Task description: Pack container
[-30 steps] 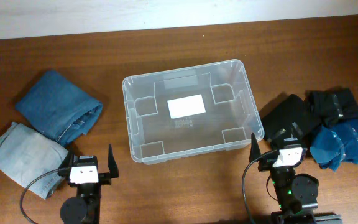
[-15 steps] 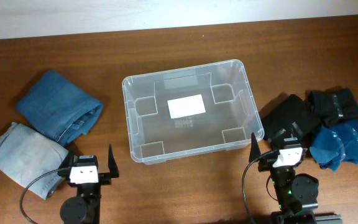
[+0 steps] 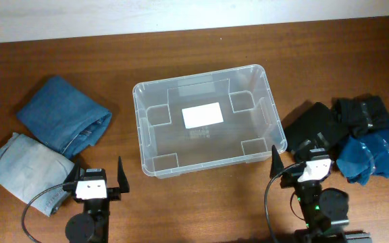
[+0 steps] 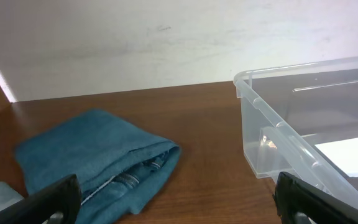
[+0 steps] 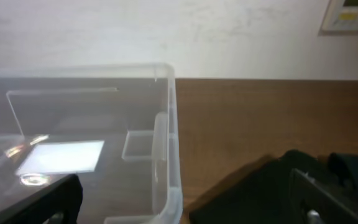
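The clear container (image 3: 140, 128) stands at the table's middle with nothing in it; a white label (image 3: 202, 115) shows on its bottom. My left gripper (image 3: 94, 169) is open and holds nothing, at the front left, apart from the container. In the left wrist view the left gripper (image 4: 179, 202) frames bare table, with folded blue jeans (image 4: 98, 158) on its left and the container's rim (image 4: 278, 124) on its right. My right gripper (image 3: 298, 162) is open and holds nothing, near the container's front right corner. In the right wrist view the right gripper (image 5: 185, 202) spans the container's wall (image 5: 166, 124) and a black garment (image 5: 272, 186).
Folded blue jeans (image 3: 63, 113) and pale grey-blue jeans (image 3: 26, 169) lie at the left. A black garment (image 3: 314, 128), a dark garment (image 3: 363, 115) and a blue garment (image 3: 373, 155) lie at the right. A pale wall runs along the table's far edge.
The right wrist has shifted very slightly. The left arm, the container and the clothes have not moved.
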